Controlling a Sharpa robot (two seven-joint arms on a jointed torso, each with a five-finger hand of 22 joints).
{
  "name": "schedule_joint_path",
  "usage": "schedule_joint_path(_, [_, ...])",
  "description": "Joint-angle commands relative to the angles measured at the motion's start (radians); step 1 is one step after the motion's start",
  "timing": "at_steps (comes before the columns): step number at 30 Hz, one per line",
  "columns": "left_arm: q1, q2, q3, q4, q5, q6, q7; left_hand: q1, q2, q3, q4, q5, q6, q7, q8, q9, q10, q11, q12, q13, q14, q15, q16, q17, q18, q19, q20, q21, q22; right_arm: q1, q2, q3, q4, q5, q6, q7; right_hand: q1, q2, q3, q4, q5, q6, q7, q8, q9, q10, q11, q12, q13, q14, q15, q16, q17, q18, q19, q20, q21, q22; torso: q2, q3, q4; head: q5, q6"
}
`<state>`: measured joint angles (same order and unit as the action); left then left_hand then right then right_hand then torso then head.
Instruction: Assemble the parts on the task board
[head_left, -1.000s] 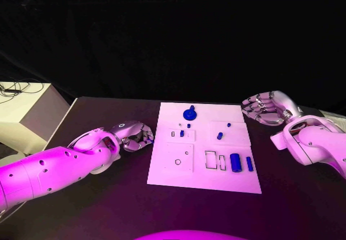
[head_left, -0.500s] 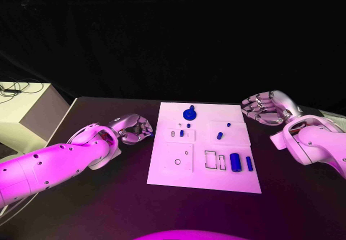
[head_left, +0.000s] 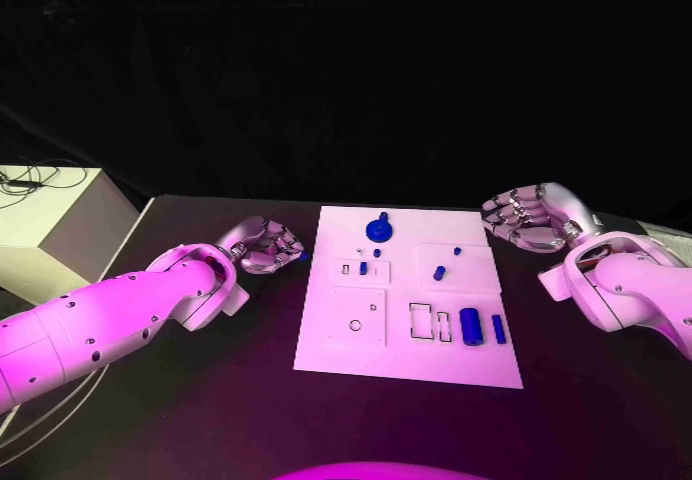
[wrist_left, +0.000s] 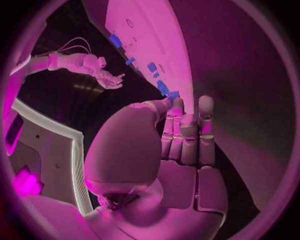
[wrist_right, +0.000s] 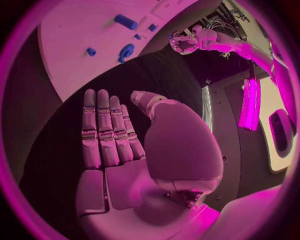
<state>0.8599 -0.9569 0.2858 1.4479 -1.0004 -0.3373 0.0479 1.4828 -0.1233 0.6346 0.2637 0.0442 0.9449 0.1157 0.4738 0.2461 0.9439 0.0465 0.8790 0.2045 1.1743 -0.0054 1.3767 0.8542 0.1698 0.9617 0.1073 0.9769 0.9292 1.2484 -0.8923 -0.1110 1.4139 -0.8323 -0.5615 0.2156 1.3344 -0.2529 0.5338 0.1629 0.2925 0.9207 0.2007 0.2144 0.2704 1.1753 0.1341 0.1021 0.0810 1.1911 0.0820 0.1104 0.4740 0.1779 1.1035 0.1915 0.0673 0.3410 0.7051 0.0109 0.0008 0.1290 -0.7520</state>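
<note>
— Where's the board?

— The task board (head_left: 408, 350) lies flat mid-table, between my hands. Its blue parts sit on it: a round knobbed part (head_left: 378, 229) at the far end, just beside my left hand (head_left: 267, 248), and a cylinder (head_left: 470, 324) near my right forearm.

— And your hands?

— Left hand hangs off the board's far left corner, fingers loosely bent, holding a small blue part. My right hand (head_left: 531, 214) hovers off the far right corner, fingers straight, thumb apart, holding nothing.
</note>
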Motion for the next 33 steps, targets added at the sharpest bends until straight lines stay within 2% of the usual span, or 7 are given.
schedule_joint_path(1, [0.005,0.012,0.002,-0.005,0.122,0.010,-0.059,0.008,-0.001,0.005,-0.001,0.005,0.029,-0.008,0.016,0.091,0.006,0.000,-0.006,0.001,0.010,-0.001,0.005,0.003,0.004,0.009,-0.001,0.004,0.002,0.000,0.002,0.000,0.004,-0.002,0.008,0.014,-0.008,-0.002,-0.002,0.003,0.005,0.002,0.007,-0.006,-0.001,-0.001,0.005,-0.006,-0.002,0.001,0.004,-0.007,-0.002,0.004,-0.008,0.002,-0.004,-0.001,0.001,0.0002,0.0003,-0.003,0.001])
schedule_joint_path(6, [0.014,0.037,0.003,-0.018,0.118,0.000,-0.083,0.010,-0.003,0.007,-0.002,0.005,0.029,-0.007,0.016,0.094,0.007,0.001,-0.006,0.000,0.012,0.000,0.007,0.004,0.004,0.014,-0.002,0.009,0.005,0.000,0.003,0.000,0.006,-0.002,0.008,0.014,-0.008,-0.002,-0.002,0.003,0.005,0.002,0.007,-0.006,-0.001,-0.001,0.005,-0.006,-0.002,0.001,0.004,-0.007,-0.002,0.004,-0.008,0.002,-0.004,-0.001,0.000,-0.0002,0.0010,-0.005,0.002])
schedule_joint_path(12, [0.035,0.067,0.004,-0.035,0.080,-0.005,-0.086,0.010,-0.003,0.008,-0.003,0.005,0.029,-0.006,0.016,0.094,0.008,0.001,-0.007,0.000,0.013,0.000,0.007,0.005,0.003,0.015,-0.002,0.011,0.007,0.000,0.004,0.000,0.006,-0.002,0.008,0.015,-0.007,-0.002,-0.002,0.002,0.006,0.002,0.007,-0.007,-0.001,-0.001,0.005,-0.006,-0.003,0.001,0.004,-0.007,-0.002,0.005,-0.008,0.002,-0.004,-0.002,0.000,0.0001,-0.0007,-0.008,0.004])
schedule_joint_path(16, [0.060,0.086,0.004,-0.050,0.051,-0.007,-0.083,0.011,-0.004,0.008,-0.004,0.005,0.028,-0.006,0.016,0.095,0.008,0.002,-0.007,0.000,0.013,0.000,0.008,0.006,0.003,0.018,-0.002,0.013,0.009,0.000,0.006,0.000,0.006,-0.002,0.008,0.015,-0.007,-0.002,-0.002,0.002,0.006,0.002,0.007,-0.007,-0.001,-0.001,0.005,-0.006,-0.003,0.001,0.004,-0.007,-0.002,0.005,-0.008,0.002,-0.004,-0.002,0.000,0.0009,-0.0008,-0.009,0.006])
schedule_joint_path(22, [0.109,0.131,-0.001,-0.087,-0.025,-0.006,-0.072,0.012,-0.005,0.009,-0.005,0.006,0.028,-0.006,0.016,0.096,0.008,0.002,-0.007,0.000,0.015,0.000,0.009,0.009,0.002,0.021,-0.002,0.017,0.013,0.001,0.009,0.000,0.004,-0.002,0.008,0.015,-0.006,-0.002,-0.001,0.002,0.006,0.002,0.007,-0.007,-0.001,-0.001,0.005,-0.006,-0.003,0.001,0.004,-0.008,-0.003,0.005,-0.008,0.002,-0.004,-0.004,-0.001,0.0010,0.0009,-0.014,0.011])
schedule_joint_path(26, [0.138,0.165,-0.021,-0.118,-0.122,-0.002,-0.062,0.013,-0.006,0.010,-0.006,0.005,0.028,-0.005,0.016,0.097,0.008,0.002,-0.008,-0.001,0.017,0.000,0.009,0.011,0.001,0.025,-0.002,0.020,0.016,0.001,0.011,0.000,0.003,-0.002,0.008,0.015,-0.006,-0.002,-0.001,0.002,0.006,0.002,0.007,-0.007,-0.001,-0.001,0.005,-0.006,-0.003,0.001,0.004,-0.008,-0.003,0.005,-0.008,0.002,-0.004,-0.004,-0.001,0.0010,0.0007,-0.015,0.013])
schedule_joint_path(33, [0.195,0.231,-0.097,-0.179,-0.361,-0.007,-0.027,0.015,-0.009,0.011,-0.009,0.005,0.028,-0.005,0.016,0.099,0.008,0.002,-0.009,-0.001,0.017,0.000,0.010,0.011,0.000,0.027,-0.003,0.023,0.018,0.001,0.013,0.001,0.003,-0.002,0.009,0.016,-0.006,-0.002,-0.001,0.002,0.006,0.002,0.007,-0.007,-0.001,-0.001,0.005,-0.006,-0.003,0.001,0.004,-0.008,-0.003,0.005,-0.008,0.002,-0.004,-0.004,-0.001,-0.0007,0.0017,-0.016,0.017])
